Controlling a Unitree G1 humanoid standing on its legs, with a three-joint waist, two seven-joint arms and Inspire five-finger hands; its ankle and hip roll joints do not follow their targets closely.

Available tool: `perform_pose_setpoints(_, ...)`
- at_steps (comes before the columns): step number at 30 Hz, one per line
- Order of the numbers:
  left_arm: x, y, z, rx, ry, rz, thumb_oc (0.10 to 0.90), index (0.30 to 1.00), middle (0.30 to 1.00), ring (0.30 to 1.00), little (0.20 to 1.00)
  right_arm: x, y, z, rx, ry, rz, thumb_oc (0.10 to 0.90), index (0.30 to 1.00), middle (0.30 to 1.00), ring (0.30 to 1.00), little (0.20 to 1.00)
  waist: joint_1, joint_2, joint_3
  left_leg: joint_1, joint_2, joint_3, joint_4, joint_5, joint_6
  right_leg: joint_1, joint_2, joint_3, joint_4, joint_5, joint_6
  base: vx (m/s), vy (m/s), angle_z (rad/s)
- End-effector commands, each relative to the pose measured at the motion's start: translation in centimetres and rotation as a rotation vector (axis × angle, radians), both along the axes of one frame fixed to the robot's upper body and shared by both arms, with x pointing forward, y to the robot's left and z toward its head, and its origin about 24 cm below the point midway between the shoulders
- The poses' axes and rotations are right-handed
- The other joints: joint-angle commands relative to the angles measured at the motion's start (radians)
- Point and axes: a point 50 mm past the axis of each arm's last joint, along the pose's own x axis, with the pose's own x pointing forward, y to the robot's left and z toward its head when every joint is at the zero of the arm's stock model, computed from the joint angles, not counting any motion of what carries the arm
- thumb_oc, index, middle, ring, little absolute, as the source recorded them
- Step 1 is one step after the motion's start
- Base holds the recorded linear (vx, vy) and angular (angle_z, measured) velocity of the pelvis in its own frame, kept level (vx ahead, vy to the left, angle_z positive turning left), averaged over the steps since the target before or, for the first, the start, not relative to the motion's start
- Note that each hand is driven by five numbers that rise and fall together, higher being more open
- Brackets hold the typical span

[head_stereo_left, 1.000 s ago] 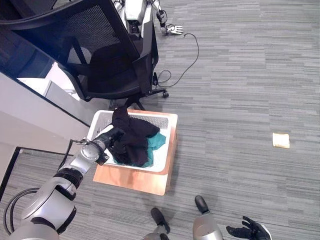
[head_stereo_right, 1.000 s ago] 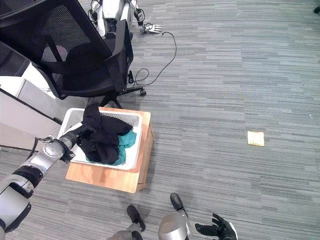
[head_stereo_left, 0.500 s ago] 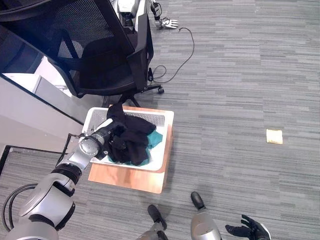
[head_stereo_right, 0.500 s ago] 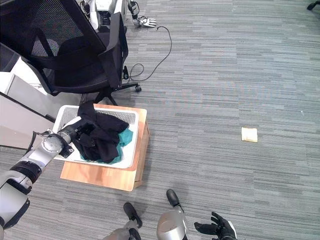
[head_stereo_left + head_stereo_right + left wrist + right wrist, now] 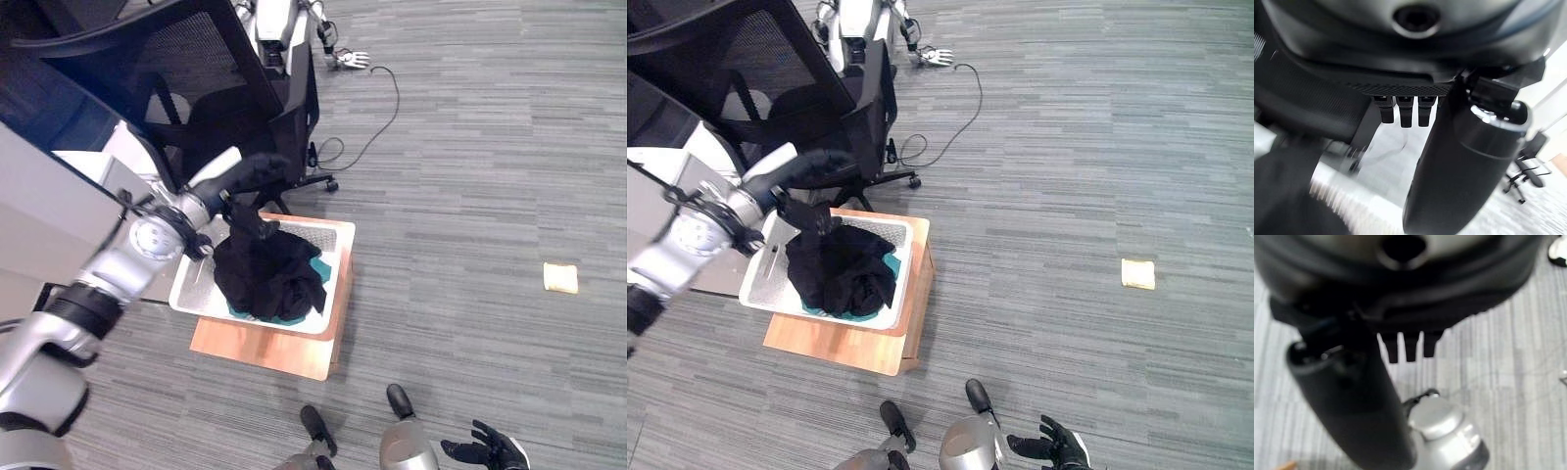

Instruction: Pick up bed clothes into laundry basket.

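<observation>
A heap of black clothes [image 5: 265,274] lies in the white laundry basket [image 5: 340,276], with a teal cloth [image 5: 318,266] showing under it. One black tip pokes up over the basket's far rim. The basket stands on a low wooden box [image 5: 265,348]. My left hand [image 5: 260,168] hovers above the basket's far edge, in front of the chair, fingers straight and holding nothing; its wrist view shows the thumb [image 5: 1459,171] extended, with dark cloth and basket mesh below. My right hand [image 5: 485,452] hangs low near the view's bottom edge, fingers spread and empty.
A black office chair [image 5: 196,108] stands just behind the basket, close to my left hand. A white surface [image 5: 39,215] runs along the left. Another robot [image 5: 279,20] and a cable [image 5: 377,108] lie on the grey carpet beyond. A small yellow piece [image 5: 560,277] lies to the right.
My left hand has come up out of the basket, off the black clothes, and now hangs above the far rim. The clothes have settled lower. The camera shifted slightly.
</observation>
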Motion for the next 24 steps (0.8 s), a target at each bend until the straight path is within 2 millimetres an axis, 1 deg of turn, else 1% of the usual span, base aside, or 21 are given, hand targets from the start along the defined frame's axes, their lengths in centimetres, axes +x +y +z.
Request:
perform_pose_setpoints(1,-2.2,4.1,8.2,-0.2,-0.335,0.086,0.8,0.9,0.9,0.9,0.9,-3.8,-2.2,0.2,-0.041,0.082,-0.059,0.8,0.9,0.9,0.9,0.9,0.032,0.0,-0.097,0.089,0.047,-0.015,0.004,-0.1,-0.063,-0.013,0.015,-0.043,0.003,-0.007,0.017,-0.02,-0.016,0.14)
perform_pose_setpoints(2,-2.8,4.9,7.9,-0.249,-0.345,0.096,0.8,0.9,0.9,0.9,0.9,-4.2,-1.9,0.0,-0.029,0.093,-0.071,0.8,0.9,0.9,0.9,0.9,0.048,-0.007,-0.103,0.094,0.047,-0.019,0.004,-0.1,-0.063,-0.007,0.015,-0.049,0.003,-0.008,0.016,-0.02,-0.025,0.14)
perform_pose_setpoints(4,-4.5,7.0,6.1,-0.389,-0.355,0.123,0.8,0.9,0.9,0.9,0.9,-4.4,-1.9,-0.2,-0.021,0.109,-0.077,0.8,0.9,0.9,0.9,0.9,0.063,-0.014,-0.113,0.1,0.049,-0.027,0.004,-0.1,-0.063,0.005,0.017,-0.057,0.002,-0.014,0.013,-0.03,-0.032,0.02)
perform_pose_setpoints(5,-5.5,9.3,2.4,-0.511,-0.288,0.203,0.8,0.9,0.9,0.9,0.9,-4.5,-1.3,-0.6,-0.005,0.128,-0.088,0.8,0.9,0.9,0.9,0.9,0.095,-0.034,-0.125,0.109,0.05,-0.033,0.004,-0.102,-0.063,0.015,0.02,-0.063,0.002,-0.017,0.01,-0.03,-0.036,0.0)
perform_pose_setpoints(8,-7.6,12.0,-4.1,-0.627,-0.119,0.328,0.8,0.9,0.9,0.9,0.9,-4.5,-0.7,-1.0,0.013,0.156,-0.049,0.8,0.9,0.9,0.9,0.9,0.118,-0.056,-0.144,0.123,0.053,-0.036,0.004,-0.106,-0.058,0.031,0.026,-0.066,0.002,-0.024,0.005,-0.01,-0.019,0.1)
perform_pose_setpoints(9,-7.7,12.0,-4.1,-0.628,-0.118,0.33,0.8,0.9,0.9,0.9,0.9,-4.5,-0.8,-1.0,0.011,0.157,-0.046,0.8,0.9,0.9,0.9,0.9,0.116,-0.056,-0.144,0.124,0.053,-0.036,0.004,-0.107,-0.058,0.032,0.026,-0.066,0.002,-0.025,0.005,0.01,-0.012,0.11)
perform_pose_setpoints(10,-8.6,12.6,-7.9,-0.731,-0.026,0.392,0.8,0.9,0.9,0.9,0.9,-4.6,-0.5,-1.1,0.016,0.164,-0.035,0.8,0.9,0.9,0.9,0.9,0.124,-0.067,-0.144,0.134,0.053,-0.04,0.004,-0.109,-0.054,0.043,0.027,-0.068,0.004,-0.031,0.003,0.02,-0.008,0.24)
perform_pose_setpoints(11,-10.4,13.3,-13.5,-0.862,0.101,0.52,0.8,0.9,0.9,0.9,0.9,-4.5,-0.2,-1.2,0.017,0.169,-0.014,0.8,0.9,0.9,0.9,0.9,0.134,-0.082,-0.152,0.146,0.054,-0.044,0.004,-0.113,-0.049,0.057,0.028,-0.069,0.009,-0.038,-0.002,0.02,-0.01,0.16)
perform_pose_setpoints(12,-10.4,13.3,-13.5,-0.862,0.1,0.521,0.8,0.9,0.9,0.9,0.9,-4.5,-0.2,-1.2,0.016,0.169,-0.013,0.8,0.9,0.9,0.9,0.9,0.133,-0.081,-0.154,0.143,0.055,-0.044,0.004,-0.11,-0.049,0.054,0.029,-0.069,0.008,-0.036,-0.003,0.02,-0.005,0.08)
perform_pose_setpoints(13,-11.5,13.2,-16.8,-0.908,0.185,0.608,0.8,0.9,0.9,0.9,0.9,-4.2,0.0,-1.3,0.014,0.163,-0.008,0.8,0.9,0.9,0.9,0.9,0.136,-0.087,-0.156,0.146,0.055,-0.045,0.004,-0.112,-0.047,0.057,0.03,-0.069,0.012,-0.039,-0.005,0.02,0.0,0.14)
perform_pose_setpoints(14,-14.4,12.8,-23.6,-0.998,0.346,0.826,0.8,0.9,0.9,0.9,0.9,-3.9,0.4,-1.4,0.015,0.156,-0.007,0.8,0.9,0.9,0.9,0.9,0.142,-0.104,-0.163,0.154,0.053,-0.046,0.004,-0.116,-0.042,0.069,0.031,-0.068,0.013,-0.045,-0.009,0.02,0.003,0.19)
perform_pose_setpoints(15,-14.4,12.8,-23.6,-0.999,0.346,0.825,0.8,0.9,0.9,0.9,0.9,-3.9,0.4,-1.4,0.014,0.156,-0.007,0.8,0.9,0.9,0.9,0.9,0.142,-0.104,-0.163,0.155,0.053,-0.046,0.004,-0.116,-0.042,0.07,0.031,-0.068,0.013,-0.045,-0.009,0.03,-0.001,0.19)
perform_pose_setpoints(16,-16.2,12.4,-26.8,-1.046,0.425,0.945,0.8,0.9,0.9,0.9,0.9,-3.6,0.7,-1.5,0.013,0.151,-0.005,0.8,0.9,0.9,0.9,0.9,0.145,-0.113,-0.166,0.159,0.053,-0.047,0.004,-0.118,-0.04,0.075,0.031,-0.071,0.013,-0.048,-0.011,0.02,0.0,0.06)
perform_pose_setpoints(17,-19.1,11.4,-30.8,-1.072,0.571,1.105,0.8,0.9,0.9,0.9,0.9,-3.4,0.9,-1.6,0.005,0.161,0.013,0.8,0.9,0.9,0.9,0.9,0.152,-0.126,-0.176,0.161,0.053,-0.048,0.004,-0.12,-0.036,0.077,0.031,-0.074,0.011,-0.049,-0.012,0.02,0.006,0.04)
perform_pose_setpoints(18,-21.3,9.9,-33.5,-1.077,0.693,1.199,0.8,0.9,0.9,0.9,0.9,-3.2,1.2,-1.8,-0.001,0.17,0.032,0.8,0.9,0.9,0.9,0.9,0.156,-0.133,-0.177,0.166,0.051,-0.05,0.004,-0.122,-0.034,0.084,0.031,-0.075,0.011,-0.052,-0.012,0.02,0.007,0.04)
perform_pose_setpoints(19,-23.3,8.5,-35.5,-1.081,0.81,1.275,0.8,0.9,0.9,0.9,0.9,-3.0,1.4,-1.8,-0.005,0.177,0.045,0.8,0.9,0.9,0.9,0.9,0.161,-0.138,-0.185,0.16,0.05,-0.05,0.004,-0.12,-0.032,0.079,0.031,-0.075,0.011,-0.049,-0.013,0.0,0.0,0.0)
perform_pose_setpoints(20,-23.3,8.5,-35.5,-1.082,0.81,1.274,0.8,0.9,0.9,0.9,0.9,-2.9,1.4,-1.8,-0.005,0.176,0.045,0.8,0.9,0.9,0.9,0.9,0.161,-0.138,-0.184,0.16,0.049,-0.05,0.004,-0.12,-0.032,0.079,0.03,-0.075,0.011,-0.05,-0.013,0.0,0.0,0.0)
perform_pose_setpoints(21,-25.1,6.3,-37.3,-1.132,0.925,1.337,0.8,0.9,0.9,0.9,0.9,-2.5,1.7,-1.9,-0.013,0.18,0.052,0.8,0.9,0.9,0.9,0.9,0.17,-0.15,-0.19,0.158,0.047,-0.053,0.004,-0.12,-0.027,0.075,0.03,-0.075,0.011,-0.048,-0.012,0.0,0.0,0.0)
perform_pose_setpoints(22,-25.7,5.2,-37.9,-1.114,0.992,1.325,0.8,0.9,0.9,0.9,0.9,-2.0,2.0,-2.0,-0.012,0.177,0.063,0.8,0.9,0.9,0.9,0.9,0.176,-0.156,-0.192,0.157,0.046,-0.054,0.004,-0.121,-0.025,0.072,0.029,-0.072,0.011,-0.045,-0.011,0.0,0.0,0.0)
perform_pose_setpoints(23,-25.7,5.2,-37.9,-1.114,0.992,1.325,0.8,0.9,0.9,0.9,0.9,-2.0,2.0,-2.0,-0.012,0.177,0.063,0.8,0.9,0.9,0.9,0.9,0.176,-0.156,-0.192,0.157,0.046,-0.053,0.004,-0.121,-0.025,0.072,0.029,-0.072,0.011,-0.045,-0.011,0.0,0.0,0.0)
perform_pose_setpoints(24,-26.5,4.1,-38.5,-1.056,1.07,1.303,0.8,0.9,0.9,0.9,0.9,-1.8,2.3,-2.1,-0.009,0.178,0.072,0.8,0.9,0.9,0.9,0.9,0.186,-0.163,-0.195,0.156,0.045,-0.054,0.004,-0.121,-0.021,0.069,0.029,-0.069,0.011,-0.043,-0.01,0.0,0.0,0.0)
